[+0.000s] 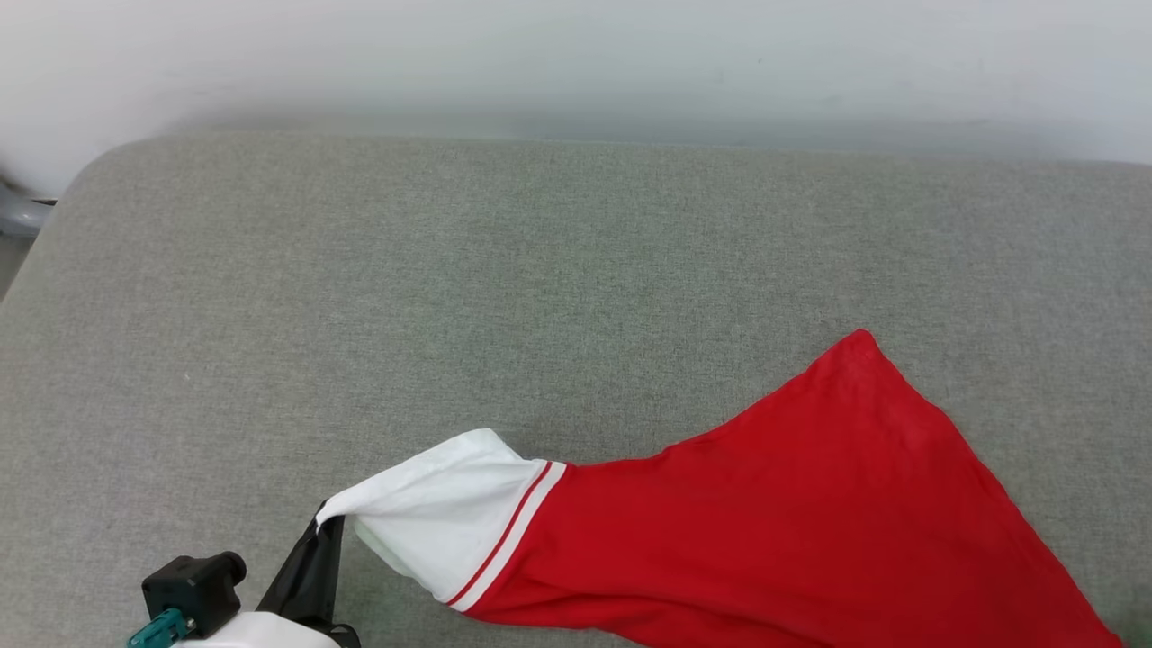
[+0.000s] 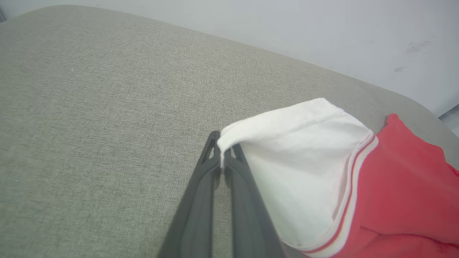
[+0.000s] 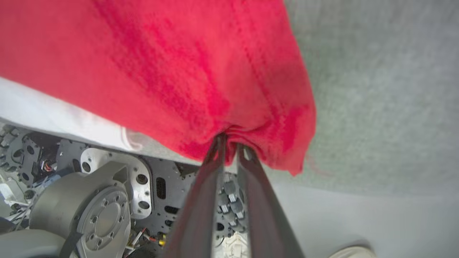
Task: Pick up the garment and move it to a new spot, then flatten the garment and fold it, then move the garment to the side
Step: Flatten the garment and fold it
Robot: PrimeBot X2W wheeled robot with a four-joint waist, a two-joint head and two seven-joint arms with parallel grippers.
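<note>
This is looking like a robotics lab or test room. A wide grey fabric-covered pad (image 1: 360, 270) is serving as the work surface and a bare white wall (image 1: 576, 54) is running behind it. The robot's base (image 3: 104, 215) is showing drilled metal plates and loose wiring (image 3: 46, 166) (all of it uncovered) beside a plain pale floor (image 3: 358, 215).

Left gripper (image 2: 223, 143): dark, slender; white forearm (image 1: 261, 633)

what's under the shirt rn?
Grey pad shows all around it. The stretch beneath the shirt is covered, so anything there is hidden. Left pincer pinches the white sleeve tip, and right pincer is letting go of the red hem.
</note>
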